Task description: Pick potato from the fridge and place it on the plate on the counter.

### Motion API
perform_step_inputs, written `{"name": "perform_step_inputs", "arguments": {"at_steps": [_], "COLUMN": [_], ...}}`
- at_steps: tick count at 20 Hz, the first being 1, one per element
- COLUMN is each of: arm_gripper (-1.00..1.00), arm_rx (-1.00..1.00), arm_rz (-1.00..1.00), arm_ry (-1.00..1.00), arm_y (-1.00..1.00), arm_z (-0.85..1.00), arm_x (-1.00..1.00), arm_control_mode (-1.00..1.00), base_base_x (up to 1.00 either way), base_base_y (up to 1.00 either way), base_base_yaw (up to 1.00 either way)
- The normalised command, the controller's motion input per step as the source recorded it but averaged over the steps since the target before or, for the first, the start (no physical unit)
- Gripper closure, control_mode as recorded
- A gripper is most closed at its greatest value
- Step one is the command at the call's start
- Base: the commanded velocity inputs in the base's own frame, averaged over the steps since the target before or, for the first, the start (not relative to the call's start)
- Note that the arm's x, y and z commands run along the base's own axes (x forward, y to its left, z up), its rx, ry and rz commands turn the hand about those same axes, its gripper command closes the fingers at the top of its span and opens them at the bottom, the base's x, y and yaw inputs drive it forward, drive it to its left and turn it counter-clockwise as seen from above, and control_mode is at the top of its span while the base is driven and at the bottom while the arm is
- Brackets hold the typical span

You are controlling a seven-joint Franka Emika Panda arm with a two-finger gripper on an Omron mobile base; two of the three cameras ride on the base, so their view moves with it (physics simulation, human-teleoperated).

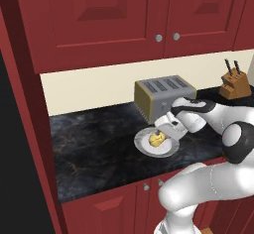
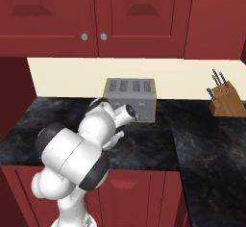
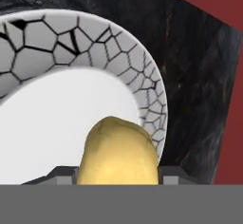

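The tabletop (image 1: 94, 144), black marbled stone, is seen bare at the left; further right the plate (image 1: 144, 147) rests on it, just in front of the toaster (image 1: 158, 96). The potato (image 1: 157, 139) is seen over the plate's white centre, gripped across its width by the tool (image 1: 159, 135), whose jaws are wide apart around it; whether its underside already touches the plate cannot be told. In the hand view the potato (image 3: 118, 152) stands between the finger tips (image 3: 174, 173), above the plate's plain white centre. The potato is judged light, stiff and lumpy, with a smooth skin that may slip and an oval form that may roll once freed. A hold across the short axis at mid-body is judged soundest. A knife block (image 1: 234, 84) stands at far right.
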Motion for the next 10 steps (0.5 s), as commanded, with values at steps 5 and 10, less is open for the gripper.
{"name": "perform_step_inputs", "arguments": {"at_steps": [5,10], "arm_gripper": [-1.0,-1.0], "arm_rx": [-0.08,-0.03], "arm_rz": [0.02,0.02], "arm_ry": [-0.1,-0.17], "arm_y": [0.13,0.01], "arm_z": [0.0,0.0], "arm_x": [-0.06,-0.25], "arm_control_mode": [-1.0,-1.0], "base_base_x": [0.0,0.0], "base_base_y": [0.0,0.0], "base_base_yaw": [0.0,0.0]}}
